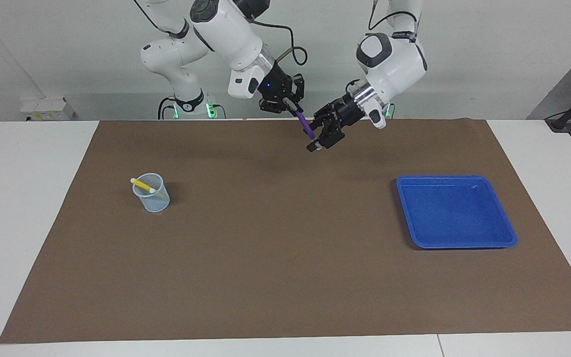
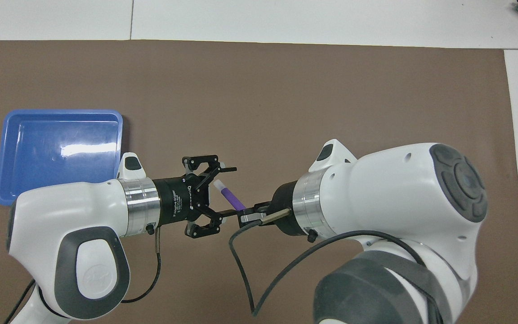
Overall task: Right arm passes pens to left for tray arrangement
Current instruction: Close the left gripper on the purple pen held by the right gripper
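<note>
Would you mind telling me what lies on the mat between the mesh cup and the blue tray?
Nothing: in the facing view the brown mat is bare between the mesh cup and the blue tray.

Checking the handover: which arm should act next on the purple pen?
Left. The left gripper is open around the purple pen, which the right gripper holds shut.
</note>
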### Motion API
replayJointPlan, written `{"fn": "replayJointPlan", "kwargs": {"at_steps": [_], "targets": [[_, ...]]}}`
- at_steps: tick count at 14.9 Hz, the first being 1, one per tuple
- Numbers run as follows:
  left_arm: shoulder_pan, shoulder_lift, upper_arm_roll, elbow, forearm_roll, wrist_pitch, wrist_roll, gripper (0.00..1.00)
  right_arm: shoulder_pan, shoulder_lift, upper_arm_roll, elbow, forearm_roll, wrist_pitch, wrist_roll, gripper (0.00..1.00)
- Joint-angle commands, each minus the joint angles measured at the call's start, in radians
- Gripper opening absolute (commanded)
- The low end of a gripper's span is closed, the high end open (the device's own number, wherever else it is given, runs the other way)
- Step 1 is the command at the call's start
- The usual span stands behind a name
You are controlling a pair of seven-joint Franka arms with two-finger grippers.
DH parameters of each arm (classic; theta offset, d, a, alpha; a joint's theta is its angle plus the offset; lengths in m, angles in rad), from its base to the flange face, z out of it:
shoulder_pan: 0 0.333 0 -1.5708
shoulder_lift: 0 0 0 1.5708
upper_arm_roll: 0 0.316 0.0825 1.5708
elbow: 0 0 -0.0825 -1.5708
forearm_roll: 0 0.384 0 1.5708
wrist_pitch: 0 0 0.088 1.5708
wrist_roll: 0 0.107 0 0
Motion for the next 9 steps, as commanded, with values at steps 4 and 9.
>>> {"fn": "replayJointPlan", "kwargs": {"at_steps": [4, 9], "targets": [[0.055, -0.041, 0.013, 0.003, 0.019, -0.126, 0.004, 0.91, 0.002, -0.025, -0.001, -0.030, 0.004, 0.022, -0.010, 0.00], [0.057, -0.041, 0.010, 0.003, 0.024, -0.125, 0.005, 0.86, 0.002, -0.025, -0.001, -0.030, -0.011, 0.022, -0.012, 0.00]]}}
